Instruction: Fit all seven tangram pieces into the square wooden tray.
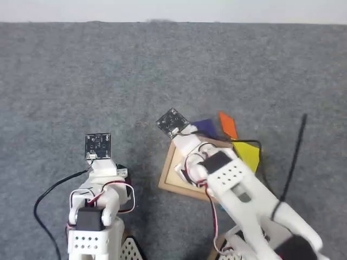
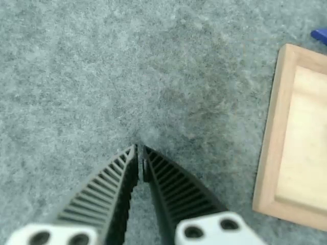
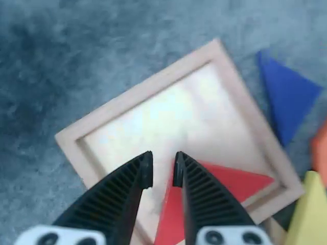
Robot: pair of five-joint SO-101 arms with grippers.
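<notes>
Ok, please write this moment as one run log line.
left gripper shut, over carpet | right gripper open, over tray | red piece in tray

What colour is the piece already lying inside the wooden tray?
Red. The triangular piece shows best in the right wrist view.

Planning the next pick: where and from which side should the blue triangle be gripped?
From straight above, since the blue triangle lies flat on the carpet. Pinch across the corner pointing away from the tray, where both edges look free; its other side sits close to the rim.
</notes>
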